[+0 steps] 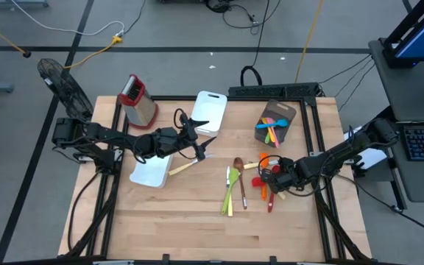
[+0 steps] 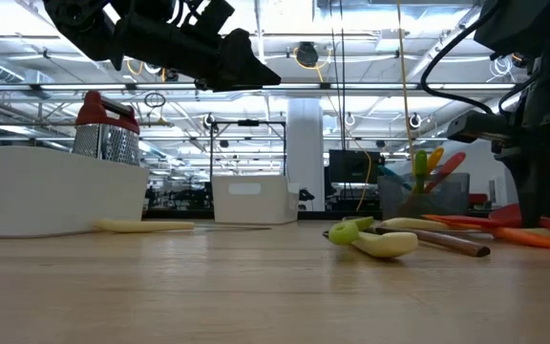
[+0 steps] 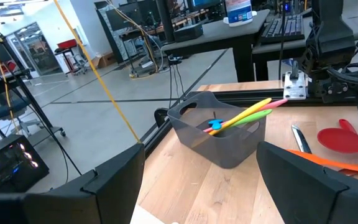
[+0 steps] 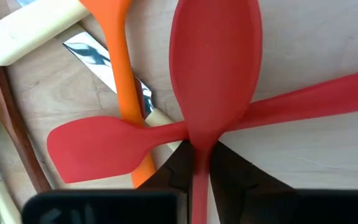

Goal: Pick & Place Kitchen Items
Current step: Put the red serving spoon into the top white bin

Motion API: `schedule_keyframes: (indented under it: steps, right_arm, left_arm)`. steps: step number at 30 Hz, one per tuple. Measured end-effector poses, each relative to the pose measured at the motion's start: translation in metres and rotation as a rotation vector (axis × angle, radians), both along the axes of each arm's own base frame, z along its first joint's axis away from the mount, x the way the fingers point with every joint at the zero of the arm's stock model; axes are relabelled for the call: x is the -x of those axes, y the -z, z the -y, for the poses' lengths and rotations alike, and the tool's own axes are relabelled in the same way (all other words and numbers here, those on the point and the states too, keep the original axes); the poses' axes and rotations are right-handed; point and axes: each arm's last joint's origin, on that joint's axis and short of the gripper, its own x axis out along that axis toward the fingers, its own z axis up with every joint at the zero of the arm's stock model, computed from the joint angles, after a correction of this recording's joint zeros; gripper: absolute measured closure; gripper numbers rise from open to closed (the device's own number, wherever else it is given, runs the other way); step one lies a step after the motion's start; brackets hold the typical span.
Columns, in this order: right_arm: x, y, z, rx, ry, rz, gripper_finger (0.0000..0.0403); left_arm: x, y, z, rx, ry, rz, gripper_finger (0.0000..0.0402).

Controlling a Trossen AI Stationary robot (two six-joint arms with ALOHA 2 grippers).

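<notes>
Over a heap of utensils at the table's right, my right gripper [image 1: 269, 179] points steeply down and is shut on a red spoon [image 4: 213, 62]. Under the spoon lie a red spatula [image 4: 95, 149], an orange utensil [image 4: 118, 68] and a cream-handled knife [image 4: 30, 31]. A brown wooden spoon [image 1: 239, 175] and green utensils [image 1: 230, 195] lie to the heap's left. My left gripper [image 1: 199, 145] hangs open above the table's middle, holding nothing. A grey bin [image 3: 219, 137] holds several coloured utensils. My right gripper pinches the red spoon's handle just below the bowl [image 4: 197, 152] between its two fingers [image 4: 238, 177]. The fingers come from above, pointing steeply down, and lie across the handle. The spoon lies flat over the red spatula's neck, bowl away from the gripper.
A metal grater with a red top [image 1: 137, 99] stands at the far left. One white tray [image 1: 210, 110] sits at the far middle, another [image 1: 151, 173] under my left arm. A cream-handled utensil [image 1: 182, 168] lies beside that tray. The table's near quarter is bare wood.
</notes>
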Motion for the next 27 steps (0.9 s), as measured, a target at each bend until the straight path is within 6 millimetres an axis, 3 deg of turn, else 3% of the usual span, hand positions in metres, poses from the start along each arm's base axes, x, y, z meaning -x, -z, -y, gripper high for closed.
schedule_keyframes:
  steps: [12,27]
  right_arm:
    - [0.006,-0.018,0.002,-0.056,-0.012,0.099,0.0379]
    - [0.012,-0.054,0.005,-0.112,-0.086,0.369,0.0384]
  left_arm:
    - [0.000,0.000,0.000,0.000,0.000,0.000,0.0092]
    - [0.000,0.000,0.001,0.044,-0.001,0.024,0.0091]
